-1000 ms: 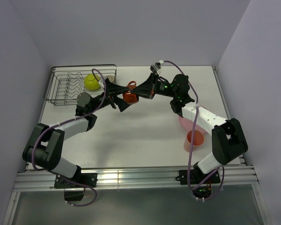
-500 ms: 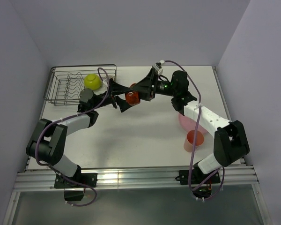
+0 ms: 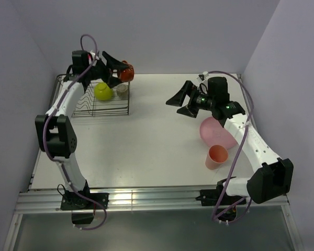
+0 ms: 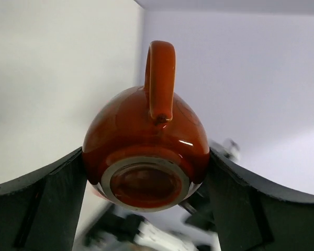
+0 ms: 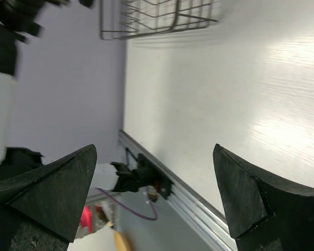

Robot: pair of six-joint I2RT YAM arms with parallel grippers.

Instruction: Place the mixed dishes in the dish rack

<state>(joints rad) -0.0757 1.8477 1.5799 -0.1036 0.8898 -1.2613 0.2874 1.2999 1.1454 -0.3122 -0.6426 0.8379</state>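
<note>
Left claw (image 3: 121,72) clamped on orange-red mug (image 4: 146,130), mug base facing wrist camera, held above far right corner of dish rack (image 3: 112,107). Lime-green bowl (image 3: 102,91) and beige-grey cup (image 3: 122,89) sit in rack. Right claw (image 3: 179,105) spread wide, empty, over desk (image 3: 146,141). Pink plate (image 3: 214,133) and salmon-pink cup (image 3: 216,157) on desk beside right arm.

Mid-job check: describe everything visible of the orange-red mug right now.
The orange-red mug looks like glossy glazed ceramic: round body, one loop handle, a pale unglazed ring around its foot. In the left wrist view its underside faces the camera, handle pointing up, so the inside is hidden. The left arm's jaws press on its two sides and hold it aloft. The top view puts it by the far right corner of the dish rack, apparently above it.
</note>
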